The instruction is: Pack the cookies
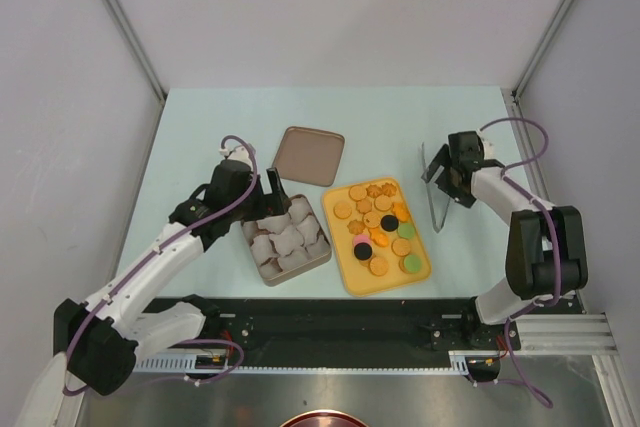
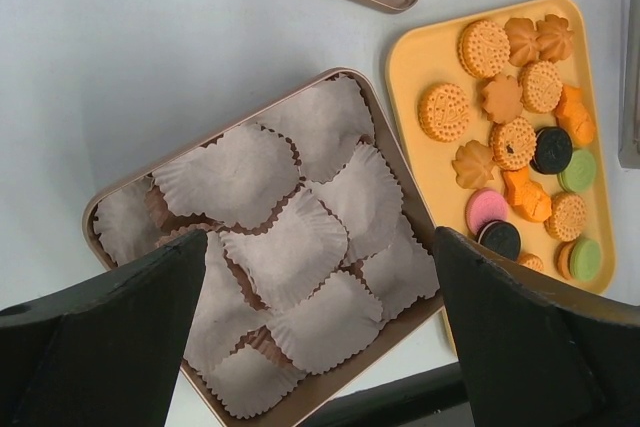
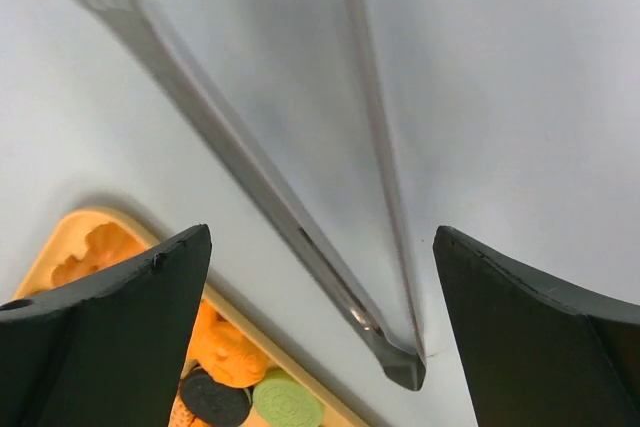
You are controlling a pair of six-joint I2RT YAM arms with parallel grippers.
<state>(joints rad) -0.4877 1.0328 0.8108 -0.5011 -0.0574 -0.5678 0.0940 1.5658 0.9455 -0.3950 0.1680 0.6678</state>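
The cookies (image 1: 378, 227) lie on an orange tray (image 1: 352, 277): orange-tan rounds and leaf shapes, plus black, pink and green ones. They also show in the left wrist view (image 2: 515, 142). A brown tin (image 1: 320, 262) full of white paper cups (image 2: 290, 237) stands left of the tray. My left gripper (image 1: 272, 187) is open and empty above the tin's far side. My right gripper (image 1: 440, 179) is open over metal tongs (image 3: 300, 217) lying on the table right of the tray, its jaws on either side of them without touching.
The tin's brown lid (image 1: 310, 155) lies on the table behind the tin and tray. The tongs (image 1: 436, 192) reach from the right gripper toward the near side. Grey walls stand at the left, back and right of the table.
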